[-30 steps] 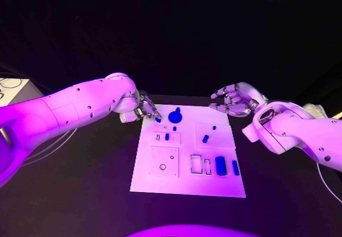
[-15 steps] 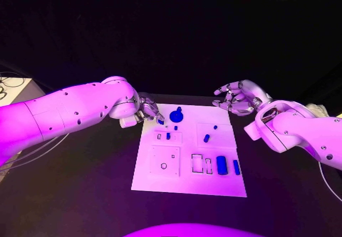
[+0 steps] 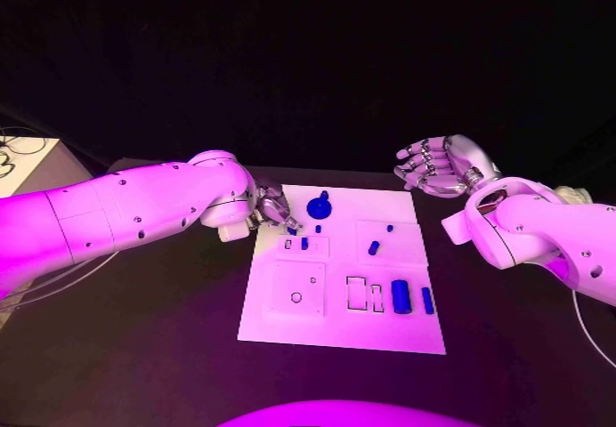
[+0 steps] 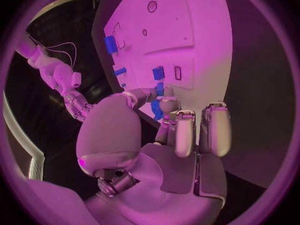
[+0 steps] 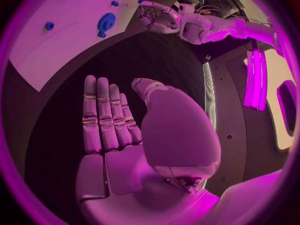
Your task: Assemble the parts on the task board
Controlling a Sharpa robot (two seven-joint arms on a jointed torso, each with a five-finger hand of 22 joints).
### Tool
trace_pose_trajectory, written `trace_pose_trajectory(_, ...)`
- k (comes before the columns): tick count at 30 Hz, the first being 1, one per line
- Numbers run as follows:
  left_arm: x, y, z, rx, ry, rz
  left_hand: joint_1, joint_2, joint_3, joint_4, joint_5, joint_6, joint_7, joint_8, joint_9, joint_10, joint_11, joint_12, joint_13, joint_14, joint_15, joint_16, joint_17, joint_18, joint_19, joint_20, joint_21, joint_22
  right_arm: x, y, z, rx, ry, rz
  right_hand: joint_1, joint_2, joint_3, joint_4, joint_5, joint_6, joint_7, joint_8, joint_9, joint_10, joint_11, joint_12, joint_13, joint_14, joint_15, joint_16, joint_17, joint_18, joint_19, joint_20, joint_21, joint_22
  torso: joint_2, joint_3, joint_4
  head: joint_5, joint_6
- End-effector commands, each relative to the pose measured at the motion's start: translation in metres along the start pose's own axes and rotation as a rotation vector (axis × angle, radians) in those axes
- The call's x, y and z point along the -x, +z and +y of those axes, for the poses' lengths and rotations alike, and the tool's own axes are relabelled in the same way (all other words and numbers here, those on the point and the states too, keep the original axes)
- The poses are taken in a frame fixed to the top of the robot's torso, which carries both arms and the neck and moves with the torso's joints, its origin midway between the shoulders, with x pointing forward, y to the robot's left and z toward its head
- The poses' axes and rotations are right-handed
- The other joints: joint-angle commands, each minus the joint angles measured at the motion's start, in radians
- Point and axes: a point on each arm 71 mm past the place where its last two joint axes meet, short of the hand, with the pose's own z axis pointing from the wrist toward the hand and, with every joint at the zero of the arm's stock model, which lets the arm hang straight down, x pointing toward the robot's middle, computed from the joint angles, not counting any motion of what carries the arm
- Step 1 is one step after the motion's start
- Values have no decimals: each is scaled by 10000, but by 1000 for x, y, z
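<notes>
Looking down in the head view, the white task board (image 3: 344, 276) lies at the centre of the black desk (image 3: 154, 338). The left hand (image 3: 271, 208) sits at the board's upper left corner, pinching a small blue part (image 3: 291, 230) just over the board. A round blue knob (image 3: 317, 209) stands at the board's top, and a blue cylinder (image 3: 400, 297) lies at lower right. The right hand (image 3: 434, 165) hovers upper right, off the board, its fingers loosely curled around nothing.

From the left wrist view, the thumb and fingers (image 4: 164, 105) clamp a blue part (image 4: 156, 111) over the board (image 4: 200, 40).

From the right wrist view, the right hand (image 5: 119, 130) is part open, its fingers side by side, holding nothing, with the board (image 5: 56, 40) at upper left.
</notes>
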Motion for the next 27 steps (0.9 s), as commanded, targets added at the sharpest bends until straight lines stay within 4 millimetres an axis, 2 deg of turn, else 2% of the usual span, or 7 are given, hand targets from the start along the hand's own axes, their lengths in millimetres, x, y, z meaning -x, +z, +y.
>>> trace_pose_trajectory(1, -2, 0, 1, 190, 228, -118, -2, 55, 1564, -1601, 58, 103, -57, 34, 434, 53, 0, 53, 9, 902, -78, 40, 2188, -154, 52, 9, 31, 428, 1, 1, 0, 120, 770, -192, -105, -24, 206, -153, -24, 59, 251, -105, -105, 238, 75, -453, -743, -108, 122, -771, -611, 117, -29, 147, -540, -662, 11, 4, -14, 36, -22)
trace_pose_trajectory(6, -6, 1, 2, 265, 440, -52, -4, 52, 1568, -1606, 84, 116, -62, 34, 435, 61, -6, 49, 5, 899, -83, 34, 2178, -156, 58, 5, 34, 434, 2, 2, -1, 108, 1078, -157, -340, 10, 378, -512, -13, 43, 320, -270, -284, 347, 194, -1008, -1801, -198, 327, -1988, -1557, 112, -46, 355, -1265, -1833, 14, 12, -15, 98, -46)
trace_pose_trajectory(13, -9, 2, 3, 341, 718, 0, -4, 52, 1568, -1607, 86, 117, -63, 34, 435, 71, -6, 62, 27, 899, -83, 33, 2176, -156, 59, 5, 35, 437, 2, 3, -2, 190, 1461, -89, -598, 121, 425, -926, 44, -29, 417, -478, -478, 301, 346, -1699, -2795, -218, 533, -3017, -2591, 116, -512, 587, -1283, -3222, 18, -5, -26, 95, -104)
trace_pose_trajectory(20, -11, 4, 5, 423, 859, 32, -5, 49, 1571, -1612, 101, 127, -67, 32, 435, 87, -10, 73, 50, 902, -86, 38, 2184, -157, 63, 2, 37, 441, 3, 4, -1, 397, 1750, -143, -609, 186, 457, -1026, 100, -3, 424, -510, -512, 344, 357, -1867, -2901, -131, 544, -3143, -2783, 131, -515, 608, -1257, -3460, 12, 5, -13, 79, -127)
trace_pose_trajectory(27, -12, 4, 6, 475, 998, 123, -5, 49, 1571, -1612, 101, 127, -67, 32, 435, 87, -10, 73, 50, 902, -86, 38, 2184, -157, 63, 2, 37, 441, 3, 4, -1, 408, 1853, -138, -637, 187, 452, -1046, 110, -7, 449, -530, -526, 358, 371, -1922, -2910, -109, 551, -3184, -2842, 129, -503, 612, -1258, -3530, 14, 4, -28, 102, -180)
